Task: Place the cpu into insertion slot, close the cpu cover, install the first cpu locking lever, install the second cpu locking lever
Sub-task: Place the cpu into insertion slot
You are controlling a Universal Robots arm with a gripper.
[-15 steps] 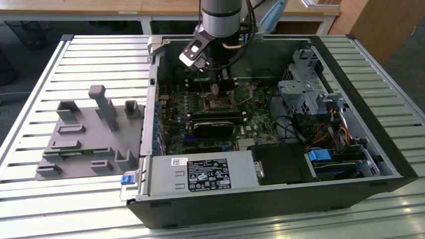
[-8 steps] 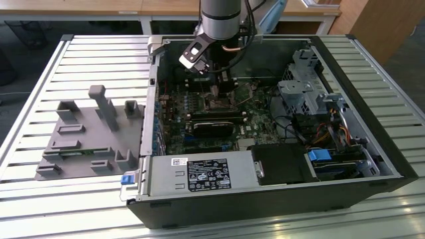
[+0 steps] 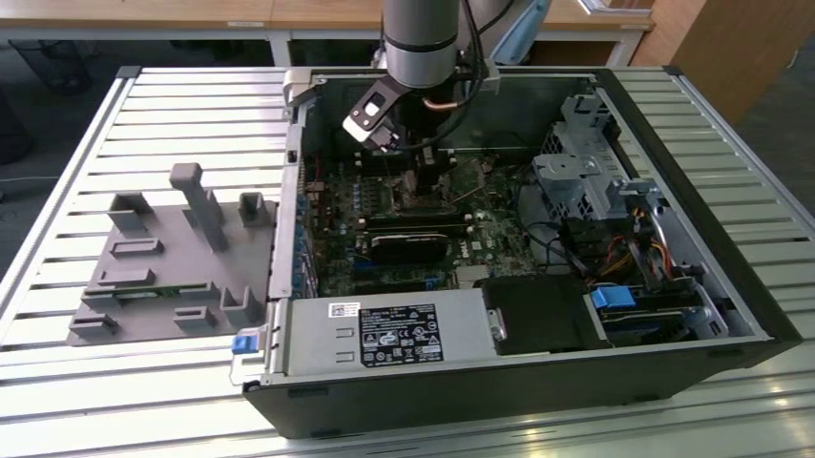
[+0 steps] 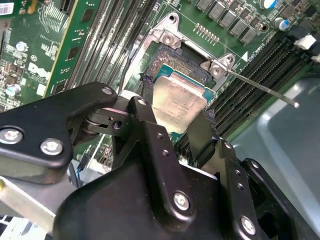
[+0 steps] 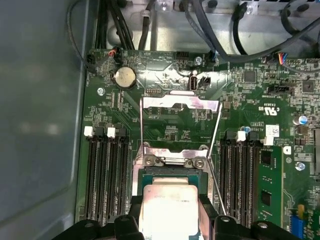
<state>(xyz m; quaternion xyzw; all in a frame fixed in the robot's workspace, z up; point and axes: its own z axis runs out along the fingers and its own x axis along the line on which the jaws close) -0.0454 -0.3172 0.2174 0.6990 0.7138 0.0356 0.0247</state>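
— cpu (image 4: 177, 107) update for you: your gripper (image 4: 177, 116) is pinching it by two edges, right over the open socket (image 4: 172, 60) on the motherboard (image 3: 497, 229).

— Yep, and your cpu cover (image 5: 180, 103) is flipped up off the socket, with a locking lever (image 4: 260, 87) sticking out loose. Can't tell if the chip touches yet.
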